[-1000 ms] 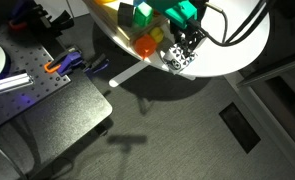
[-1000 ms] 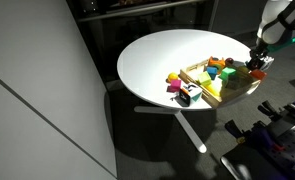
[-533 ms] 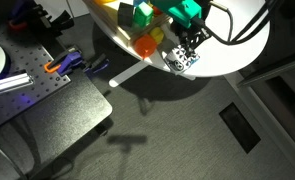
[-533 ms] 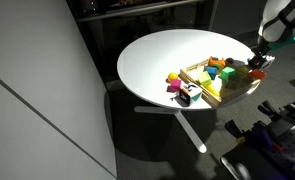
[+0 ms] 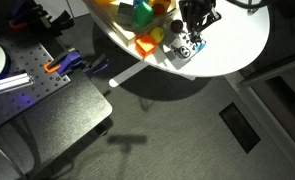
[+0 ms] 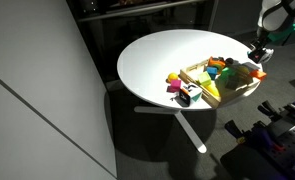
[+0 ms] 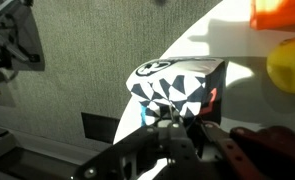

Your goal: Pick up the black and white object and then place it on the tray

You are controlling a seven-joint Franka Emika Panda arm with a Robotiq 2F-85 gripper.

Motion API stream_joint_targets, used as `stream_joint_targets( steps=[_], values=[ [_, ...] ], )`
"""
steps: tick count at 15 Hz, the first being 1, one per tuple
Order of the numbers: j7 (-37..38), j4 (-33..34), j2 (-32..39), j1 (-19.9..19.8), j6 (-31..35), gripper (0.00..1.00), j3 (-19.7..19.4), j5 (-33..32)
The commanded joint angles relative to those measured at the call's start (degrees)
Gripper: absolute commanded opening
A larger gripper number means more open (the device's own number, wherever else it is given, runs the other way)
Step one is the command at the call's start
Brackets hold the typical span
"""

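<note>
The Robotiq gripper (image 5: pixel 190 40) has its jaws clenched on the black and white block (image 5: pixel 184 51). In the wrist view the block (image 7: pixel 177 85) sits right between them. Since half a second ago the gripper has risen, and the block has come up with it, apparently just clear of the desk (image 5: pixel 237 42) at its edge. An orange block (image 5: pixel 145 45) lies near the jaws. The wooden tray (image 6: pixel 232 96) lies just beside them, toward the desk's middle.
</note>
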Motion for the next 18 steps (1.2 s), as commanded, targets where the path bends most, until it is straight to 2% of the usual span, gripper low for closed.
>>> stream_joint_targets(
  steps=[1, 9, 14, 18],
  values=[
    [0.25, -0.86, -5.31, -0.89, -3.9, 0.05, 3.2, -0.75],
    [-2.87, -3.4, -12.79, -3.49, -7.79, 0.05, 12.59, 4.17],
    [-4.08, -6.25, -15.62, -3.22, -7.58, 0.05, 17.7, 8.36],
    [-4.28, -5.92, -14.99, -2.57, -8.18, 0.05, 21.26, 12.81]
  ],
)
